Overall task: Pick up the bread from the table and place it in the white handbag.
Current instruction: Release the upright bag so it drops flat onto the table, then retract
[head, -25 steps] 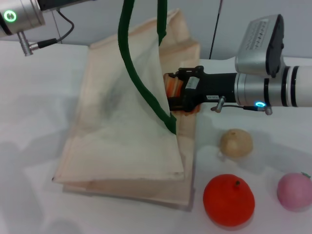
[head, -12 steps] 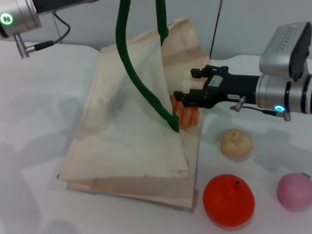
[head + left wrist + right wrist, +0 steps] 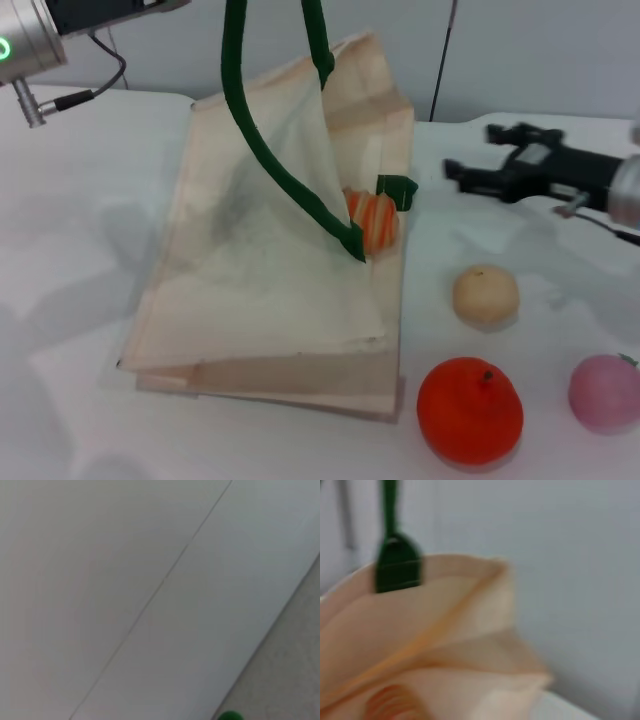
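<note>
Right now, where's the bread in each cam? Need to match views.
Head: the bread lies in the mouth of the white handbag, left of the right gripper, which is open and clear of it.
Left wrist: not in view.
Right wrist: orange stripes at the lower edge, inside the bag opening.
Shared landmark: the dark green strap.

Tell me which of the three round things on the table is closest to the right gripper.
The beige bun. It lies just below the right gripper in the head view; the orange and pink ball sit nearer the front edge.
</note>
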Controlling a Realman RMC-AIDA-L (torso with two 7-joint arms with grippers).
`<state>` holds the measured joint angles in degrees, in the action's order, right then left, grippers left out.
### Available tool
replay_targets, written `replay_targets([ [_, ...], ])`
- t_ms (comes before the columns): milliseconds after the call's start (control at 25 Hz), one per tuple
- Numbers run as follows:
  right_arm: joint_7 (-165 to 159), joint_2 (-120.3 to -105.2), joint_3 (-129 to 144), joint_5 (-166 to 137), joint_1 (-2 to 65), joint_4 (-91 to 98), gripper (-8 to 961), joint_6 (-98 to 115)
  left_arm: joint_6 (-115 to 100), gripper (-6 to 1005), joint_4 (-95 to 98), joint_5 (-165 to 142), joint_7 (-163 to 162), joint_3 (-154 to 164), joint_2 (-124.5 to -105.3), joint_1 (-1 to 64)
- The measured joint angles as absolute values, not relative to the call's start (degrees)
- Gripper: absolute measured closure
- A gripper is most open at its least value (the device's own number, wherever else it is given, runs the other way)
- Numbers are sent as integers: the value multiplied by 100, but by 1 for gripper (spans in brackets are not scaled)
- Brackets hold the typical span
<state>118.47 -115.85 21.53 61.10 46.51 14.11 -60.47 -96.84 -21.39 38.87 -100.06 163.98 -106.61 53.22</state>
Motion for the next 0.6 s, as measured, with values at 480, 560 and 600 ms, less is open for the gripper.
replay_targets([
  [480, 11909, -11575, 827, 6108, 4075, 1737, 69, -6047, -9361, 765, -2143, 3750, -10036, 16401, -10678, 5280],
  [560, 11909, -11575, 810, 6108, 4072, 1738, 69, -6047, -9306, 764, -2145, 3632, -10073, 16401, -10678, 5294],
  [600, 11909, -11575, 809, 6108, 4071, 1738, 69, -6047, -9284, 763, -2145, 3537, -10108, 16401, -10676, 5308],
])
